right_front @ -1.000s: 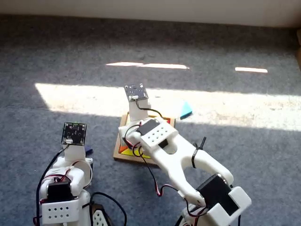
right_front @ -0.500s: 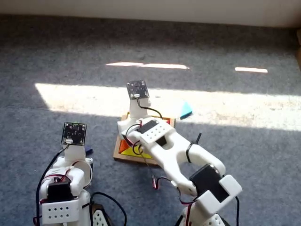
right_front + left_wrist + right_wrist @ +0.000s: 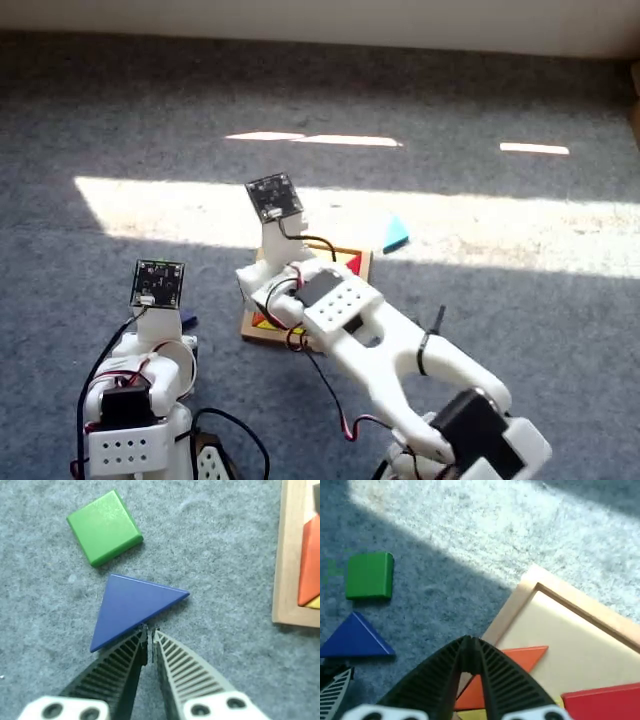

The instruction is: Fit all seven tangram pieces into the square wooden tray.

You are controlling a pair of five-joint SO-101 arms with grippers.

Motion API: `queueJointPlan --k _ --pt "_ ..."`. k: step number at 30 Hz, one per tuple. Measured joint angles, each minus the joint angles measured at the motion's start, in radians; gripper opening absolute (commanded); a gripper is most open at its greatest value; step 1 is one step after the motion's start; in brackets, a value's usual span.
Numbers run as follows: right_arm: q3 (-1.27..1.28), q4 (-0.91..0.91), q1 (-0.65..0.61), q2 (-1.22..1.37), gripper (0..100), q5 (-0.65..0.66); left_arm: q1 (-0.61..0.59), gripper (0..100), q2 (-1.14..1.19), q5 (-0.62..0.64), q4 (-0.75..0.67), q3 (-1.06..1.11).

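Your right end effector (image 3: 470, 640) is pressed together, like the left end effector (image 3: 149, 630), so push the orange piece (image 3: 520, 657) gently and do not shift the wooden tray (image 3: 511, 601).

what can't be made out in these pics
- High view: the right arm covers most of the tray, so its pieces cannot be counted.
- Left wrist view: the orange piece is cut off by the frame edge.
- Right wrist view: the right gripper hides most of the yellow piece.
- High view: the light blue piece is too small for its shape.
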Motion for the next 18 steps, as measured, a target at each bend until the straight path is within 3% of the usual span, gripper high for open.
queueJointPlan --k 8,12,18 --pt "0.126 0.000 0.304 -0.384 0.9 0.005 0.000 4 0.000 0.000 0.000 0.000" --pt "0.126 0.000 0.443 -0.387 1.0 0.005 0.000 4 0.000 0.000 0.000 0.000" --pt "0.095 0.006 0.505 -0.206 4.5 0.005 0.000 4 0.000 0.000 0.000 0.000"
